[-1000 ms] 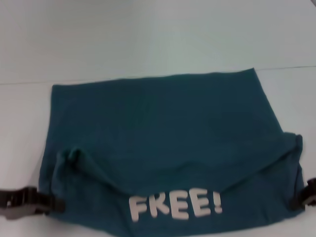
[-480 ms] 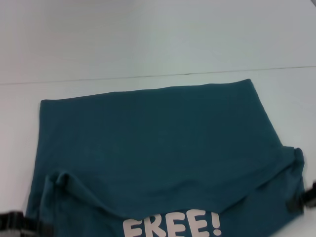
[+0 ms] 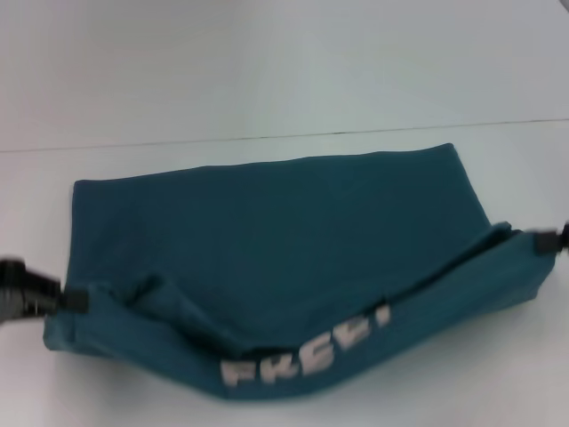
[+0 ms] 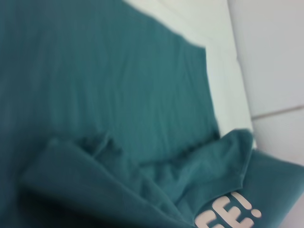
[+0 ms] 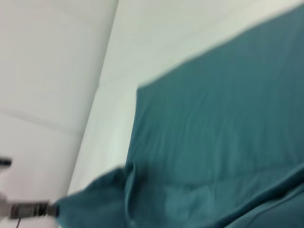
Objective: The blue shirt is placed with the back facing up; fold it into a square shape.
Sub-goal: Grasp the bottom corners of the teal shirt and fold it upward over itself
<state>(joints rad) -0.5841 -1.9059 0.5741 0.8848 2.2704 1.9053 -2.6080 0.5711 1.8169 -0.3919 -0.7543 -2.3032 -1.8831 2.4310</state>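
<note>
The blue shirt (image 3: 284, 213) lies spread on the white table, with its near edge raised and doubled back as a long flap. White lettering "FREE!" (image 3: 307, 354) shows on that flap. My left gripper (image 3: 73, 301) is shut on the flap's left corner, and my right gripper (image 3: 544, 240) is shut on its right corner. The left wrist view shows the rumpled blue shirt (image 4: 95, 95) and part of the lettering (image 4: 232, 213). In the right wrist view the blue shirt (image 5: 218, 118) fills most of the picture, with the left gripper (image 5: 33, 209) far off at the flap's end.
The white table (image 3: 267, 71) stretches beyond the shirt's far edge, crossed by a thin seam line (image 3: 178, 142). Bare table also shows at the front left corner (image 3: 53, 391) and front right corner (image 3: 524, 374).
Both grippers have risen and moved away from me with the shirt's near edge. The flap now stands higher and the lettering has tilted and stretched along it.
</note>
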